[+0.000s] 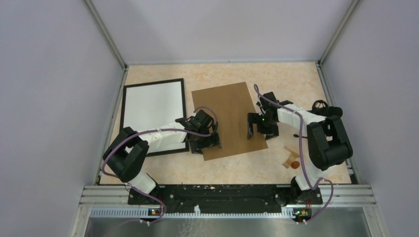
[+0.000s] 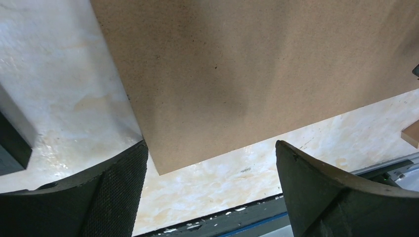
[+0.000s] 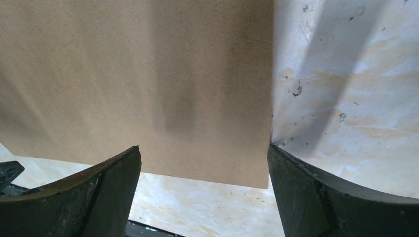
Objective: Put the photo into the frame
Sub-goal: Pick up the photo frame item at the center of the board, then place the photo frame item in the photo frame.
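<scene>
Frame (image 1: 185,98) flat at left, long axis near-to-far. Left gripper (image 1: 207,140) wide, empty, straddling near-left corner of board (image 1: 230,111). Board flat on table (image 1: 296,84), just right of frame. My guess: photo, face down. Long axis near-to-far, far end leaning slightly left. Right gripper (image 1: 261,132) wide too, empty, over near-right corner. Looks like pickup step, nothing gripped yet. Thin flat sheet, so you probably need finger under edge, then carry left and square to frame.

Thin black-bordered frame (image 1: 148,111), white within; plain brown board (image 1: 230,116); mottled cream-and-peach table (image 1: 296,81).
</scene>
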You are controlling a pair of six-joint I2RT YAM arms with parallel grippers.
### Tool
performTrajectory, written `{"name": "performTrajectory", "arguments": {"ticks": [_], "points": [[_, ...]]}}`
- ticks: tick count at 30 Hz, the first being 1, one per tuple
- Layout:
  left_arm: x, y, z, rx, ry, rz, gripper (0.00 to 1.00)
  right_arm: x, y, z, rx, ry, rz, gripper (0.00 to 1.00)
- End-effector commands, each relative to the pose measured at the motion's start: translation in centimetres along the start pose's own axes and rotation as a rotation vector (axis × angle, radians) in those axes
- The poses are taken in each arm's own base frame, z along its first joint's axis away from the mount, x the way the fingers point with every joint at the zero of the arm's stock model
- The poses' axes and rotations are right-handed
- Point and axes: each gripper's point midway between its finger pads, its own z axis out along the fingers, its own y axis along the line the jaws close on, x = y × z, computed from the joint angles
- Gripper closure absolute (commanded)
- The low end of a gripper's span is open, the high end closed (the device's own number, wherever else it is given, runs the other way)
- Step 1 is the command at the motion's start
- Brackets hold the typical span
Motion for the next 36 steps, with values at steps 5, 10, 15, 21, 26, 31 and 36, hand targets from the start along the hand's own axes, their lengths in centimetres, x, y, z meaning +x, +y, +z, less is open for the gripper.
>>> {"name": "performTrajectory", "arguments": {"ticks": [5, 10, 15, 21, 26, 31, 36], "points": [[-5.1, -10.4, -5.1, 0.341, -0.164, 0.1, 0.01, 3.4, 2.5, 3.2, -0.182, 0.092, 0.028, 0.04], [-5.1, -10.6, -7.1, 0.363, -0.189, 0.097, 0.01, 3.6, 2.8, 3.0, -0.198, 0.088, 0.032, 0.04], [-5.1, -10.1, -8.7, 0.366, -0.215, 0.08, 0.01, 3.7, 3.6, 3.0, -0.221, 0.085, 0.026, 0.05], [-5.1, -8.3, -10.1, 0.331, -0.253, 0.031, 0.01, 3.7, 5.9, 3.1, -0.263, 0.085, 0.01, 0.05], [-5.3, -5.2, -11.0, 0.264, -0.317, -0.026, 0.01, 3.2, 8.3, 3.3, -0.294, 0.082, -0.008, 0.05], [-5.8, -0.6, -11.3, 0.153, -0.373, -0.12, 0.01, 3.1, 10.9, 3.9, -0.323, 0.097, -0.029, 0.05], [-6.2, 3.6, -10.8, 0.067, -0.391, -0.183, 0.01, 2.8, 13.7, 4.7, -0.339, 0.103, -0.061, 0.05]]}}
